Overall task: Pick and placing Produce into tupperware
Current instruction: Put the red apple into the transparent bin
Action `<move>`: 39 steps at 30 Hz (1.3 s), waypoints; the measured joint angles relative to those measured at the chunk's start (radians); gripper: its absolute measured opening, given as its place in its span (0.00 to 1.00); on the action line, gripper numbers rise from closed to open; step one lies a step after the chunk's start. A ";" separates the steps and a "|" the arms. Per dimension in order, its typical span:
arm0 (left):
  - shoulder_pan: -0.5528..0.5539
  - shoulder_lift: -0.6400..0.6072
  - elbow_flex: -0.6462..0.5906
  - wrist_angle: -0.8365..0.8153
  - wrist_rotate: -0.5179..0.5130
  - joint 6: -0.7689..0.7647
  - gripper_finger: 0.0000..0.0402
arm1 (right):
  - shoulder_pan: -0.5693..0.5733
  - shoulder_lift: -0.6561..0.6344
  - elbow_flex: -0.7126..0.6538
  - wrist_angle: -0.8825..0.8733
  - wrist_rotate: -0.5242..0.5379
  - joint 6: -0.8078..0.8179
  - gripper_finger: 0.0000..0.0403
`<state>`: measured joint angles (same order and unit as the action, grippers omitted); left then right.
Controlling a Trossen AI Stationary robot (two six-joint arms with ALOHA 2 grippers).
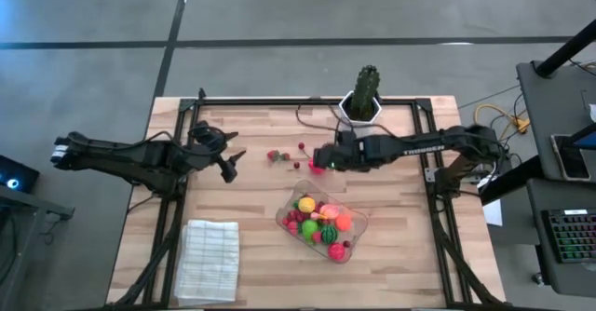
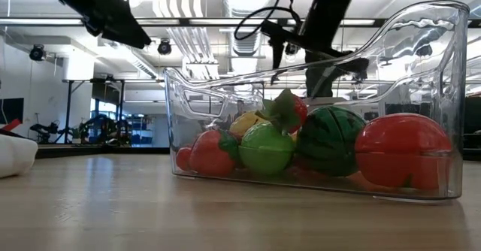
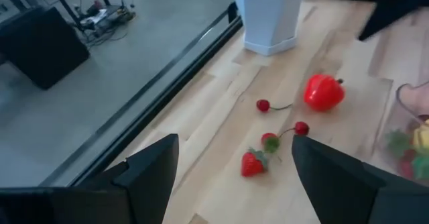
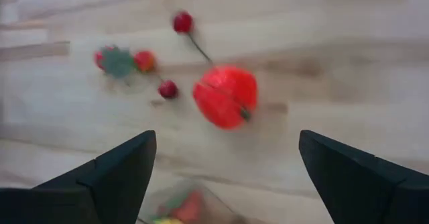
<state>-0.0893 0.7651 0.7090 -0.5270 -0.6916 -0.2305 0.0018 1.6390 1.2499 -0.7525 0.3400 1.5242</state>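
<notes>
Clear plastic, the tupperware (image 1: 357,225) sits on the wooden table (image 1: 251,143) nearer the front edge than the cactus in its white pot (image 1: 362,95), and it already holds a heap of produce (image 1: 319,220): yellow, green, orange and red pieces seen from above. Only the low view shows that load from the side, through the transparent wall (image 2: 421,93): a red fruit (image 2: 402,149) at one end, a striped melon ball (image 2: 331,139), a bright green piece (image 2: 266,149) and a strawberry-like red one (image 2: 210,153). Between the container and the cactus pot, the right gripper (image 1: 318,159) hangs over a loose red fruit (image 1: 315,167) with its fingers spread wide and nothing between them; its own wrist camera shows that red fruit (image 4: 226,96) lying free on the wood beyond the two parted fingers, with cherries (image 4: 182,22) and a small strawberry (image 4: 145,61) nearby. These small pieces are mere specks from above. The left gripper (image 1: 229,165) waits well to the side of the container, away from the cactus, jaws apart and empty; its wrist view takes in the same loose strawberry (image 3: 252,163), cherries (image 3: 263,106) and red fruit (image 3: 324,92) before the white pot (image 3: 268,17). A white ribbed cloth (image 1: 207,260) lies beside the container, toward the table's front corner.
</notes>
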 joint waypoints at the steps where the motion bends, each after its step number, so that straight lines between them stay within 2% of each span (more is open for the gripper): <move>1: 0.006 0.002 0.000 0.000 0.000 0.005 0.69 | 0.013 0.000 -0.015 -0.003 0.006 0.033 0.89; 7: 0.018 0.026 0.000 0.009 0.001 0.006 0.69 | 0.042 0.000 -0.087 0.004 0.103 0.125 0.89; 17: 0.026 0.100 0.000 0.078 0.002 0.064 0.69 | 0.035 0.000 -0.238 0.317 0.097 0.095 0.89; 21: 0.029 0.128 0.000 0.126 0.002 0.084 0.69 | 0.012 0.016 -0.272 0.348 0.089 0.095 0.89; 23: 0.029 0.138 0.000 0.131 0.004 0.084 0.69 | -0.010 0.034 -0.272 0.352 0.049 0.071 0.89; 26: 0.030 0.145 0.000 0.142 0.007 0.083 0.69 | -0.037 0.067 -0.232 0.362 -0.018 0.026 0.89; 32: 0.031 0.142 0.000 0.150 0.008 0.080 0.69 | -0.064 0.127 -0.107 0.314 -0.030 -0.037 0.89; 35: 0.031 0.140 0.000 0.151 0.008 0.080 0.69 | -0.082 0.190 -0.024 0.232 -0.039 -0.089 0.89; 39: 0.030 0.138 0.000 0.150 0.007 0.079 0.69 | -0.102 0.277 0.063 0.075 -0.110 -0.065 0.88</move>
<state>-0.0589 0.9033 0.7090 -0.3772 -0.6848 -0.1511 -0.1003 1.9158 1.3126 -0.6773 0.2301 1.4593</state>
